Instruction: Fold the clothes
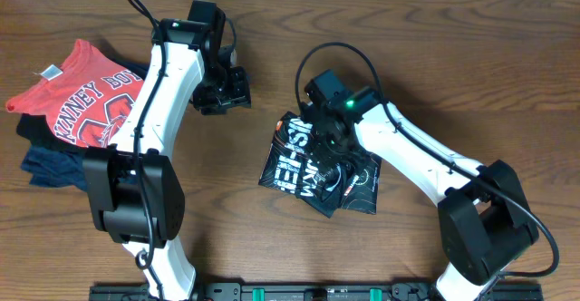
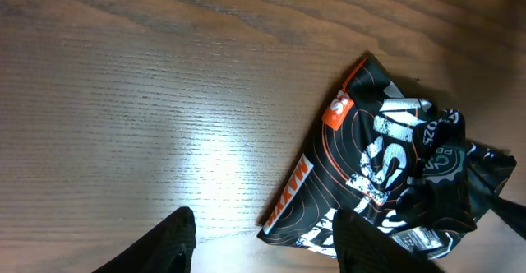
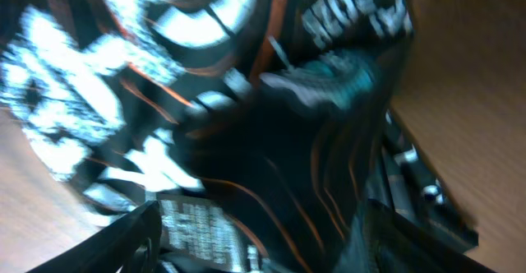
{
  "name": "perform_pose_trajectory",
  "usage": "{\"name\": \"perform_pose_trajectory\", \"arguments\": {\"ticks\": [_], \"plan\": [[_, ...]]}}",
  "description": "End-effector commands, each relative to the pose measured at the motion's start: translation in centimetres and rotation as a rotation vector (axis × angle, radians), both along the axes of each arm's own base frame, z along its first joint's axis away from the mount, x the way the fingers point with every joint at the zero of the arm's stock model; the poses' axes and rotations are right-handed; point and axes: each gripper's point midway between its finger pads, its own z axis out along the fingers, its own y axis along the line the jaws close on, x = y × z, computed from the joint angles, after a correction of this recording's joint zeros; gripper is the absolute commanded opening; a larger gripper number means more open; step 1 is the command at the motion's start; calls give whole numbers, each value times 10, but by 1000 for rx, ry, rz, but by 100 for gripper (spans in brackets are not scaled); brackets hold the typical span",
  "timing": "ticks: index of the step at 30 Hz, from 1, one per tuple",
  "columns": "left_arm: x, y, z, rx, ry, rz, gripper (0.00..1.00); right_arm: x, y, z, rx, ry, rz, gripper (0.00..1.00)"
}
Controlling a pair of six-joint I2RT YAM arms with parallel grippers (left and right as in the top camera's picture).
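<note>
The clothes, a black jersey [image 1: 313,169] with thin orange lines and white lettering, lie bunched and crumpled right of the table's middle. My right gripper [image 1: 332,151] hangs directly over the heap. In the blurred right wrist view the jersey [image 3: 246,117] fills the frame, and the right gripper [image 3: 263,215] stands open with its fingers wide apart over the cloth. My left gripper [image 1: 230,92] is apart from the jersey, to its upper left. Seen from the left wrist, the left gripper [image 2: 265,219] is open above bare wood, beside the jersey's [image 2: 386,158] orange-trimmed corner.
A red T-shirt with white-edged dark letters [image 1: 82,92] lies at the left on a plain navy shirt [image 1: 50,167]. The wooden table [image 1: 453,56] runs around both piles. A black rail [image 1: 272,292] lines the front edge.
</note>
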Motion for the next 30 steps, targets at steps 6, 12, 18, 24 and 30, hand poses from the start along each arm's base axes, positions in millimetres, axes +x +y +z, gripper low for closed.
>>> {"name": "perform_pose_trajectory", "arguments": {"ticks": [6,12,18,24,30], "plan": [[0,0,0,-11,3,-11,56,-5,-19,-16,-68,-4,-92,2],[-4,1,-1,-9,20,-11,56,21,-68,-13,-191,-92,-440,1],[-5,1,-1,-8,24,-11,56,33,-107,-14,-185,-58,-630,13],[-5,1,-1,-8,24,-11,56,22,-114,-17,-143,45,-662,38],[-4,1,-1,-9,21,-11,56,-6,-95,-5,-86,156,-520,36]]}}
